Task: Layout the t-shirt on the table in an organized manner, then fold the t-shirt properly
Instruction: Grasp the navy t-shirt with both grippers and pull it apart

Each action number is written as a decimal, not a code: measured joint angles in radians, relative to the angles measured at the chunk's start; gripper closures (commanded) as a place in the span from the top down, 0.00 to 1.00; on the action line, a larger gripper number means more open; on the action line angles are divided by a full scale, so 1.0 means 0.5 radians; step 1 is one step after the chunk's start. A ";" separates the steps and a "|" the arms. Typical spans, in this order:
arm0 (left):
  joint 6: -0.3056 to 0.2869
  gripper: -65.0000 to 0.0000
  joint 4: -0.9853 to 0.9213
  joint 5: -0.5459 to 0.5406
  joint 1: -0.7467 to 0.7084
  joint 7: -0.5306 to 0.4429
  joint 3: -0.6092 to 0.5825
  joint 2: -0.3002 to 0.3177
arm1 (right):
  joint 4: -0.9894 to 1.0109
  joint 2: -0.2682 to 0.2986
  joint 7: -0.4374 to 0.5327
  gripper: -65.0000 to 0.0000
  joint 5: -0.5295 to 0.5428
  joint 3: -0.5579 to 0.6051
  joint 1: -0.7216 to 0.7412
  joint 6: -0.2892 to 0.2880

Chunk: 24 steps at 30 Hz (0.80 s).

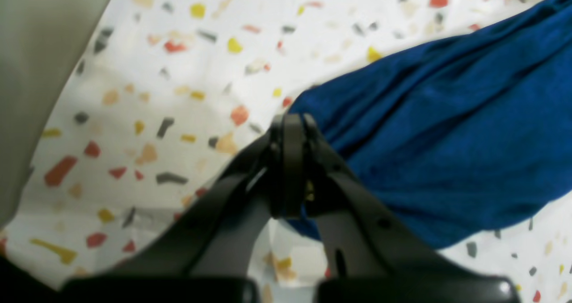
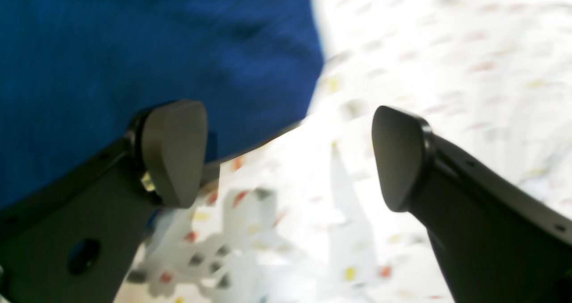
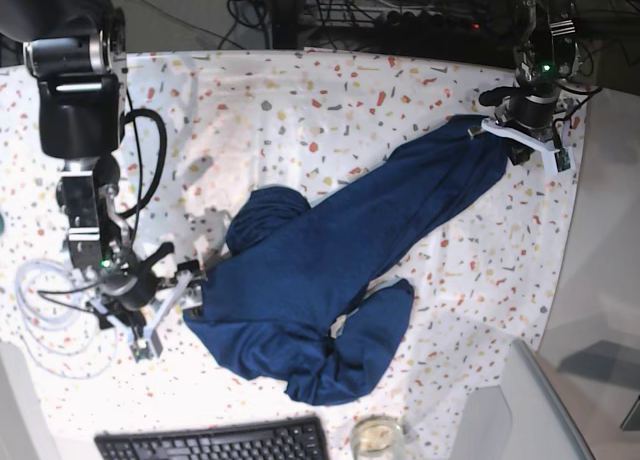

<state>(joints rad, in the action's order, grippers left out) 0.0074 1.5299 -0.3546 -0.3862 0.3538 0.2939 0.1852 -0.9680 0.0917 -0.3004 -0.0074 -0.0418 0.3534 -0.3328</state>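
Note:
The dark navy t-shirt (image 3: 320,270) lies crumpled across the table (image 3: 300,110), stretched in a long diagonal band toward the far right corner. At that corner my left gripper (image 3: 510,138) is shut on the t-shirt's end. In the left wrist view the jaws (image 1: 290,128) are pressed together, with blue fabric (image 1: 447,128) bunched beside and beneath them. My right gripper (image 3: 170,310) stands open at the shirt's near-left edge. In the right wrist view its pads (image 2: 174,153) are wide apart and hold nothing, and the shirt (image 2: 134,48) lies behind the left one.
A black keyboard (image 3: 210,445) and a small glass jar (image 3: 375,438) sit at the table's front edge. White cables (image 3: 40,290) coil at the left. The table's right edge (image 3: 570,210) runs close to the left gripper. A grey panel (image 3: 510,410) stands at bottom right.

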 measured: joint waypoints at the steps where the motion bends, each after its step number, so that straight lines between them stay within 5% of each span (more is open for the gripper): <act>1: 0.000 0.00 0.001 -0.008 -0.001 0.002 0.013 -0.005 | 0.062 0.007 -0.002 0.84 0.003 -0.002 0.069 0.000; 6: 0.001 0.00 0.047 -0.019 -0.049 -0.008 0.054 -0.012 | 0.765 -0.002 0.041 0.84 0.008 -0.010 0.476 0.005; 9: 0.000 0.00 0.102 -0.014 -0.125 -0.009 0.050 -0.015 | 1.143 -0.008 0.235 0.84 0.007 -0.009 0.602 0.006; 16: -0.001 0.00 0.175 -0.018 -0.196 -0.013 0.053 -0.021 | 1.417 -0.013 0.378 0.82 0.000 -0.009 0.643 0.006; 19: -0.001 0.00 0.175 -0.018 -0.221 -0.011 0.053 -0.021 | 1.417 -0.028 0.391 0.53 0.004 -0.008 0.610 0.003; 22: -0.001 0.00 0.175 -0.017 -0.226 -0.014 0.053 -0.021 | 1.417 -0.048 0.374 0.00 0.001 -0.010 0.580 -0.131; 24: -0.003 0.00 0.179 -0.008 -0.237 -0.018 0.053 -0.021 | 1.357 -0.061 0.355 0.03 -0.002 -0.010 0.556 -0.161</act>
<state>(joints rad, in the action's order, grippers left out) 0.0059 1.6196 -0.3584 -0.5045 0.3450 0.3202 0.1749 -0.2893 0.0612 -0.1230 -0.0086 -0.0467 0.6315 -0.4133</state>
